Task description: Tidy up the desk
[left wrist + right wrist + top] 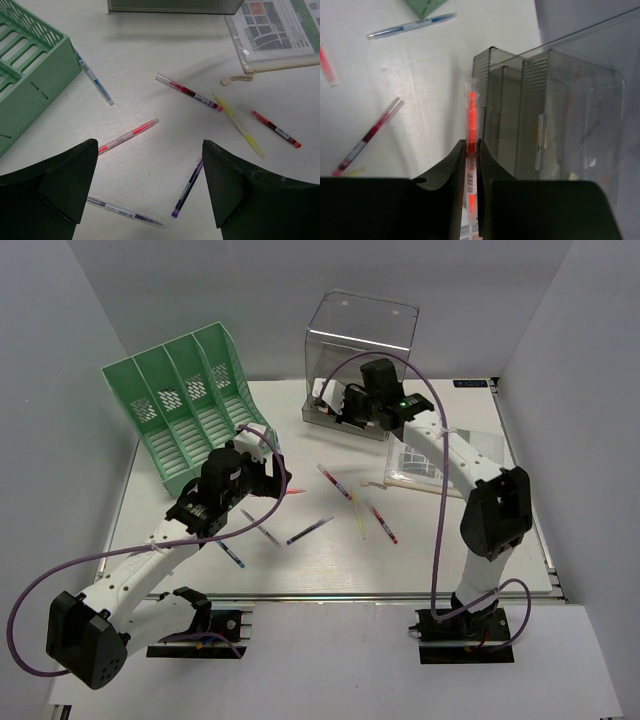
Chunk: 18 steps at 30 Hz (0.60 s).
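The white desk [330, 565] has several pens scattered on its middle. My right gripper [472, 147] is shut on a red pen [470, 112], held upright-looking in front of the clear plastic drawer box [560, 110]; in the top view it [328, 408] is at the box's left front corner. My left gripper [150, 150] is open and empty above the desk, with a red pen [129, 135], a purple pen [187, 187] and a clear purple pen [125, 211] lying below it. In the top view it [278, 478] is right of the green rack.
The green slotted file rack [185, 405] stands at the back left and the clear drawer box [362, 340] at the back middle. A zip pouch with printed paper [277, 30] lies at the right. Blue [95, 77], dark red [189, 92], yellow [239, 125] and red [276, 129] pens lie loose.
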Available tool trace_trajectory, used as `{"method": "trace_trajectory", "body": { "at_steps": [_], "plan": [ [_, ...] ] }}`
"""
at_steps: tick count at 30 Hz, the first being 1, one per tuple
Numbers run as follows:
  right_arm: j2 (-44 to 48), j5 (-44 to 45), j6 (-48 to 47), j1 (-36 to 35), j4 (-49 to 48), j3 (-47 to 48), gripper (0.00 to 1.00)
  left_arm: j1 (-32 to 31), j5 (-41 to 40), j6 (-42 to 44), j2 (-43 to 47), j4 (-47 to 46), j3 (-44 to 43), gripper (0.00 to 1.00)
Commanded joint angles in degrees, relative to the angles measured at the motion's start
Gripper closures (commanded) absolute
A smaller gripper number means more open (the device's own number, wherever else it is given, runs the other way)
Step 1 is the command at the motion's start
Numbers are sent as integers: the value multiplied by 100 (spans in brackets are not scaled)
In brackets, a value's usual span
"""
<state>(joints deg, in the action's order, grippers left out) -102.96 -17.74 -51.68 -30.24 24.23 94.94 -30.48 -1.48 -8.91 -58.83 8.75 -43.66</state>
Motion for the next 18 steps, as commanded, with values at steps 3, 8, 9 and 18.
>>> {"method": "trace_trajectory", "body": {
  "at_steps": [3, 8, 9, 18],
  "plan": [
    [-742, 840, -1, -79, -1200, 753, 100, 16, -81, 205, -23, -23, -20, 6],
    [-1420, 1280, 88, -26, -1639, 1168, 100, 16, -28, 214, -94, 21, -64, 6],
    [-1533, 1342, 88, -43, -1702, 1185, 100, 16, -20, 214, -94, 21, -64, 6],
    [-1728, 1607, 369, 53, -1773, 1097, 77, 16, -46, 170, -59, 12, -55, 5]
  ]
}}
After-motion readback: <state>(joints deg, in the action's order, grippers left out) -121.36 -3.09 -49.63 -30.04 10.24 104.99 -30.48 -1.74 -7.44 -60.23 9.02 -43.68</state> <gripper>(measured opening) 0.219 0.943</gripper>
